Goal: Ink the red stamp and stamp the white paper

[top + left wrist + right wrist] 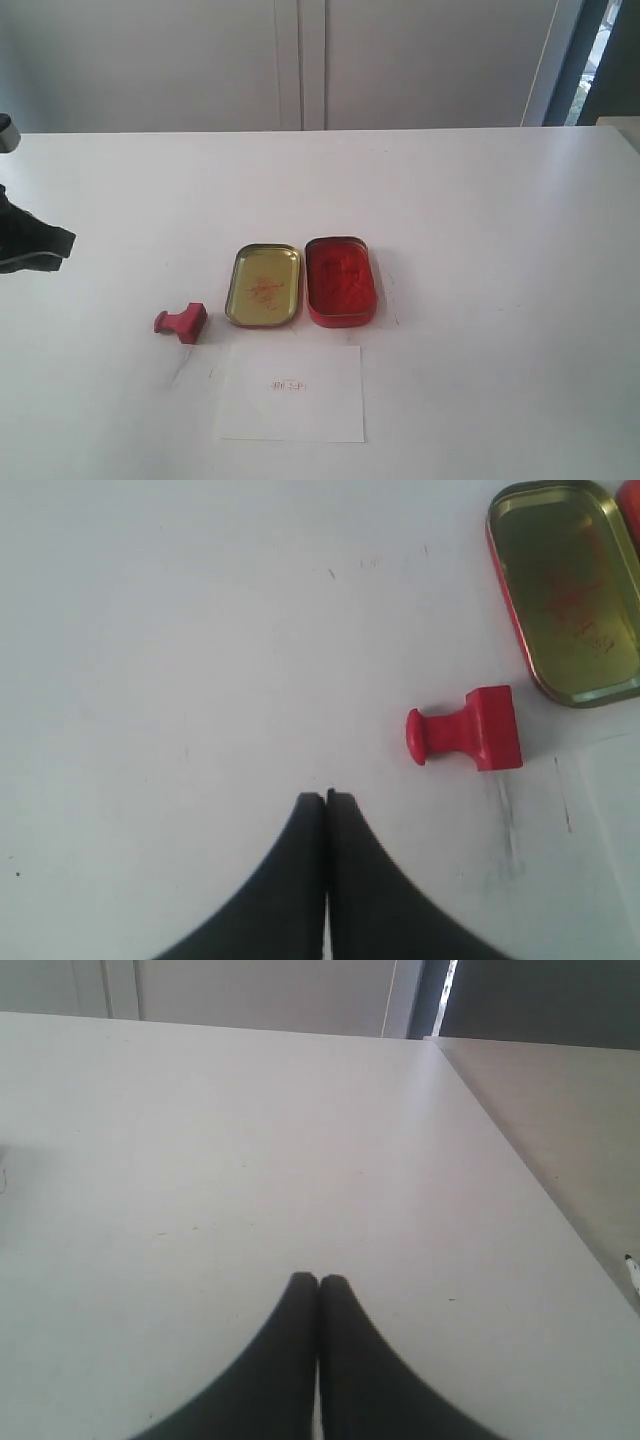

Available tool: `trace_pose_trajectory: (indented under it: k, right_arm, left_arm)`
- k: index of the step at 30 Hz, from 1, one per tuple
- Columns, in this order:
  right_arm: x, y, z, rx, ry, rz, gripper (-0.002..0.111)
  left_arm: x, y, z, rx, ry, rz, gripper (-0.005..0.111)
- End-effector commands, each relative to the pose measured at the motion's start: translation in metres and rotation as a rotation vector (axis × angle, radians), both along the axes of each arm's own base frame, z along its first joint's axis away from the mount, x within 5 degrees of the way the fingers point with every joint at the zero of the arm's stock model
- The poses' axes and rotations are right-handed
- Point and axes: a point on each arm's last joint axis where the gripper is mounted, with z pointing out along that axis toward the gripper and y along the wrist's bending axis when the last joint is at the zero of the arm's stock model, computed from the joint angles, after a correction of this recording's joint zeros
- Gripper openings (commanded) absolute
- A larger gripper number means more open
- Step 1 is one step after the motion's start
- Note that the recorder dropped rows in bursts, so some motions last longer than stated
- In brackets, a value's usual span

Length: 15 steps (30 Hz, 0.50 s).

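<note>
The red stamp [181, 322] lies on its side on the white table, left of the tins; the left wrist view shows the red stamp [468, 729] with its knob turned toward my gripper's side. The white paper [292, 393] lies flat near the front edge, bearing a faint red imprint [288, 386]. My left gripper [327, 798] is shut and empty, a short way from the stamp; in the exterior view the left gripper [55, 245] sits at the far left. My right gripper [319, 1281] is shut on nothing over bare table, and the exterior view does not show it.
The open red ink-pad tin [340, 280] and its gold lid [264, 285] lie side by side behind the paper. The lid [565, 590] also shows in the left wrist view. The table's right edge [520, 1160] runs near the right gripper.
</note>
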Motion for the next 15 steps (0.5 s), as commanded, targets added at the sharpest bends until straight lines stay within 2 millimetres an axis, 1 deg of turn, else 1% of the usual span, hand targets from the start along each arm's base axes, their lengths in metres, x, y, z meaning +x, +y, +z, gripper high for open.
trace_pose_trajectory:
  k: [1, 4, 9, 15]
  right_arm:
    - [0.000, 0.000, 0.000, -0.009, -0.014, -0.004, 0.000]
    - [0.000, 0.000, 0.000, -0.009, -0.014, -0.004, 0.000]
    - [0.000, 0.000, 0.000, -0.009, -0.014, -0.004, 0.000]
    - [0.000, 0.000, 0.000, -0.009, -0.014, -0.004, 0.000]
  left_arm:
    - [-0.005, 0.000, 0.005, -0.005, -0.018, -0.009, 0.000]
    - [-0.014, 0.001, 0.017, -0.014, -0.068, -0.006, 0.000]
    - [-0.042, 0.004, 0.033, -0.017, -0.172, 0.006, 0.000]
    - [-0.085, 0.009, 0.034, -0.021, -0.259, 0.017, 0.000]
